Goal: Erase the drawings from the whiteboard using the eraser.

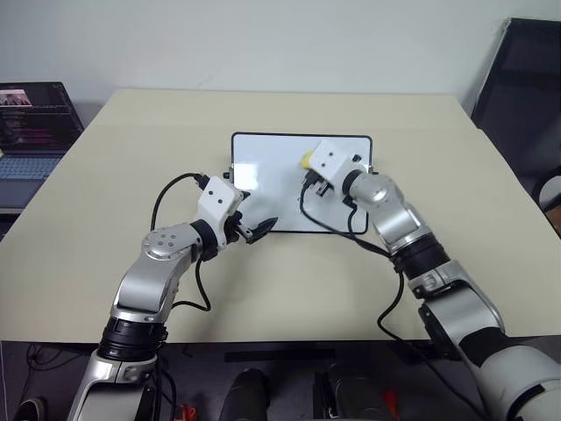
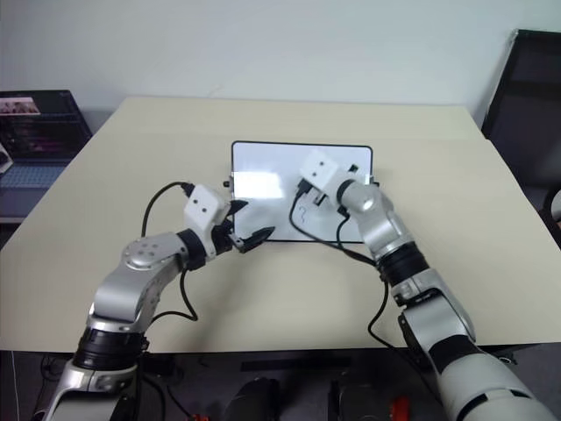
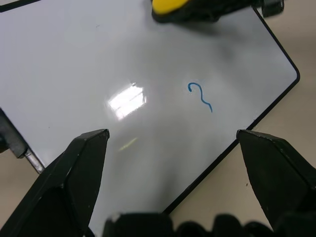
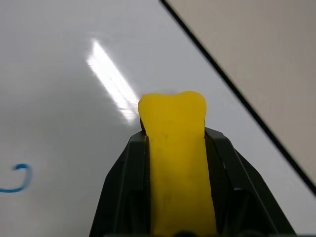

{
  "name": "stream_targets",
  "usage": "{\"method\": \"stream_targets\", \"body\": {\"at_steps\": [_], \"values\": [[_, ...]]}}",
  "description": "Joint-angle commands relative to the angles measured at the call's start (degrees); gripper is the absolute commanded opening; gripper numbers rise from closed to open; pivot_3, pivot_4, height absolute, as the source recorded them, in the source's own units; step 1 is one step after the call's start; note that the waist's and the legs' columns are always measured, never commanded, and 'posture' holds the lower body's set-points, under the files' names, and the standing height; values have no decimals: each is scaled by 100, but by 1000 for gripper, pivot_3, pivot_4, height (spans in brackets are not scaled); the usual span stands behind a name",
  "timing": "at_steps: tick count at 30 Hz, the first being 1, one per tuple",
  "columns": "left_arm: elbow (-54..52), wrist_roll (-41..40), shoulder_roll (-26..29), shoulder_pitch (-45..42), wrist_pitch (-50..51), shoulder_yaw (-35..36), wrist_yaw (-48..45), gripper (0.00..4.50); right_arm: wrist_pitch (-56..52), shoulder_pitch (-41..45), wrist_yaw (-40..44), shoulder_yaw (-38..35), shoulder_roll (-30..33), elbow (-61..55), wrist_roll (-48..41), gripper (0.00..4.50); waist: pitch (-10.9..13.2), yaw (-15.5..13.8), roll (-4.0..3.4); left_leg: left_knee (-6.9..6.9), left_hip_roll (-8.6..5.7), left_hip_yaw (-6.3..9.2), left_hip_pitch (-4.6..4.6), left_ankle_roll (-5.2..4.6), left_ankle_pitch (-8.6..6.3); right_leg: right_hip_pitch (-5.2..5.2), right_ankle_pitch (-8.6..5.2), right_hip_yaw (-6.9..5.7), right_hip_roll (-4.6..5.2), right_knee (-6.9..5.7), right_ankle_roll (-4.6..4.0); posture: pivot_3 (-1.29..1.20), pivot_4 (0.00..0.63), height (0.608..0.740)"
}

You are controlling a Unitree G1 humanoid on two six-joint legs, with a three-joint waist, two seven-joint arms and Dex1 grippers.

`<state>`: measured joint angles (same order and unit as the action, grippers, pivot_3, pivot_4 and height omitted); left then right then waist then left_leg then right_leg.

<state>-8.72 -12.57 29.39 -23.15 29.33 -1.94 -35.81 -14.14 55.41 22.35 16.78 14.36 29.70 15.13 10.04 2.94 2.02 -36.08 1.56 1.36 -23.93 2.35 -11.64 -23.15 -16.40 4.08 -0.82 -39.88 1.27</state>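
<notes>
Clearly the eraser is pinched by the right gripper over the whiteboard; the left gripper is spread. If the board is not steadied, it could be pushed along, and the last drawing missed.

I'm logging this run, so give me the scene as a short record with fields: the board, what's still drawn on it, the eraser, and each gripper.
whiteboard: lies flat on the tan table
drawings: one blue "?"-like squiggle is left on the board
eraser: yellow, clamped between the right gripper's fingers, over the board
right gripper: shut on the eraser, over the board's far right part
left gripper: open, empty, at the board's near left edge
laptop: open, off the table's left side
</notes>
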Motion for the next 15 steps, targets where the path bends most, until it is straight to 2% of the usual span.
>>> {"method": "stream_targets", "body": {"at_steps": [1,7,12,15], "values": [[-194,-24,-14,-99,-62,49,10,4500,-140,-106,149,-110,120,-43,-29,1102,0,9,0,1,0,0,0,0,0,0,0,0,0,0,0,0,150,740],[-208,-92,-22,-63,35,142,61,4500,-442,-711,544,-157,351,-924,-154,1102,-1,-1,1,0,0,2,1,0,0,3,0,-2,0,0,1,0,150,740],[-221,-133,23,14,102,222,83,4500,-918,-964,617,-598,373,-1902,-502,1102,0,1,0,-1,2,1,0,0,0,1,-1,-2,-1,-1,1,0,150,740],[-212,-173,50,28,121,308,78,4500,-1441,-1112,800,-965,290,-2733,-1016,1102,1,-2,0,1,2,3,-6,0,0,-4,-1,-2,-1,0,1,0,150,740]]}}
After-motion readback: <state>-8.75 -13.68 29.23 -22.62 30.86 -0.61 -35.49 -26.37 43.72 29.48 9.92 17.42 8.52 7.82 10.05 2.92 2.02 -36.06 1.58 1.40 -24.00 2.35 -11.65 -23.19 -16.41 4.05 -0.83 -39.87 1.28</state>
